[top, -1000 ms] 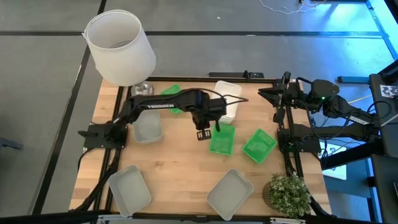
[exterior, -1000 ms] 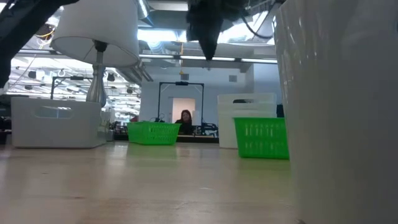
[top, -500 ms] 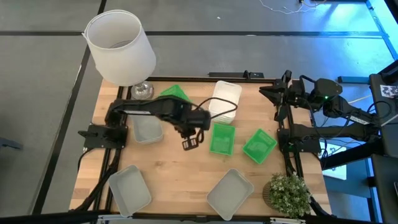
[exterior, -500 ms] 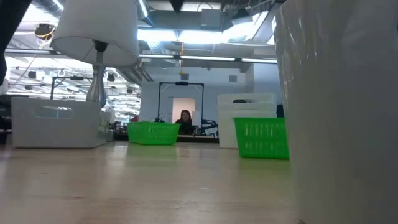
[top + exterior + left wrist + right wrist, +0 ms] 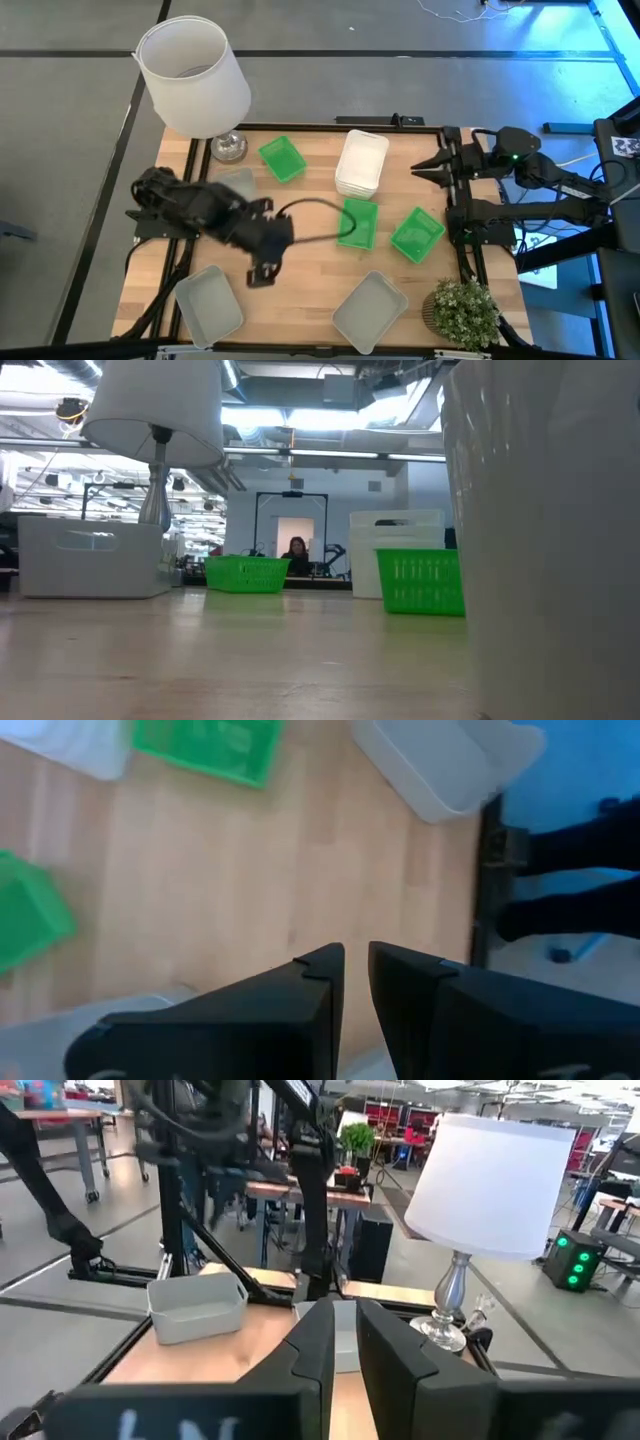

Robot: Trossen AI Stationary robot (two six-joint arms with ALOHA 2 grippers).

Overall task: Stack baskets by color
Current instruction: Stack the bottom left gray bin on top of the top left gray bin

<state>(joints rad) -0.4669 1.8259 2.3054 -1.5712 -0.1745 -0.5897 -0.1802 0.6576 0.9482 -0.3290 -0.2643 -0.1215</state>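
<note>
Currently my left gripper (image 5: 262, 272) hangs over the near-left part of the table (image 5: 310, 290), just beyond the far-right corner of a grey basket (image 5: 209, 303) that sits at the near left corner. In the left wrist view the jaws are all but together, with a thin slit between the fingers (image 5: 300, 982) and nothing in it; bare wood lies beneath.

My right gripper (image 5: 425, 165) waits at the table's far right edge, pointing left across it. Its jaws also show only a narrow slit and are empty.

Basket positions, from above:
- One green basket (image 5: 281, 158) lies far, left of centre, beside the lamp base (image 5: 228, 148).
- A white stack (image 5: 361, 163) lies far, at centre; I cannot count its layers.
- A second green basket (image 5: 357, 222) lies just nearer than the white stack.
- A third green basket (image 5: 417, 235) lies right of that one, tilted, apart from it.
- A second grey basket (image 5: 237, 185) lies on the left, partly hidden by the left arm.
- A third grey basket (image 5: 370, 311) lies near, right of centre, turned at an angle.

The green and grey baskets all lie singly.

Other items: a white lampshade (image 5: 192, 75) at the far left corner and a potted plant (image 5: 463, 310) at the near right corner.

Writing: pale lettering on the right gripper's body (image 5: 160, 1425) is too blurred to read.
</note>
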